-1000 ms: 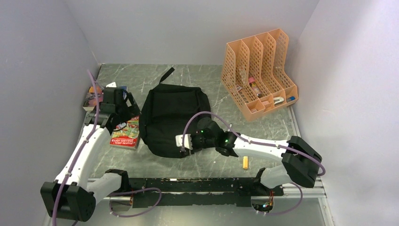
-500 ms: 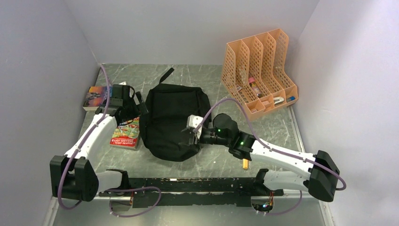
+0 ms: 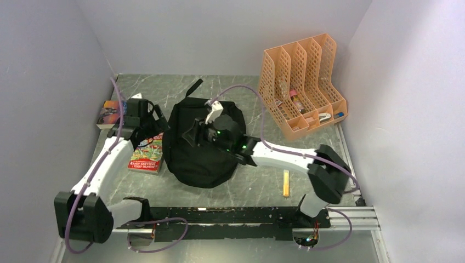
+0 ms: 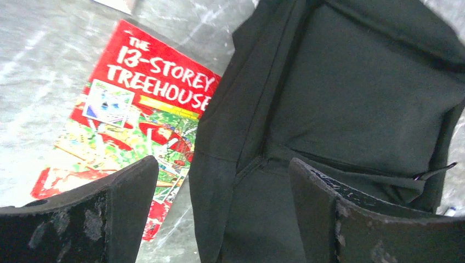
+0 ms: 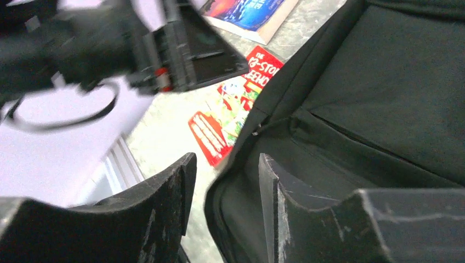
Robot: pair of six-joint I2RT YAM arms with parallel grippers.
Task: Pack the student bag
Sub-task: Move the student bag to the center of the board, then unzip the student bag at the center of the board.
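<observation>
The student bag [image 3: 205, 150], a floppy black backpack, lies flat in the middle of the table. My left gripper [image 3: 159, 119] hovers at its left edge, jaws wide open. In the left wrist view the bag's side seam [image 4: 241, 164] runs between the open fingers [image 4: 123, 197] of the left gripper [image 4: 224, 183]. My right gripper [image 3: 190, 135] hangs over the bag's left part, pointing left. In the right wrist view the right gripper [image 5: 225, 170] stands partly open over the bag's rim [image 5: 241, 192], holding nothing.
A red book [image 3: 147, 154], "The 13-Storey Treehouse" [image 4: 137, 104], lies left of the bag. A second book [image 3: 109, 113] sits at the far left. An orange mesh file organiser [image 3: 302, 82] with small items stands back right. A yellow stick [image 3: 285, 182] lies front right.
My right arm swung from the bag's near edge up and leftward over the bag, and its jaws opened. The left gripper shifted slightly at the bag's left edge.
</observation>
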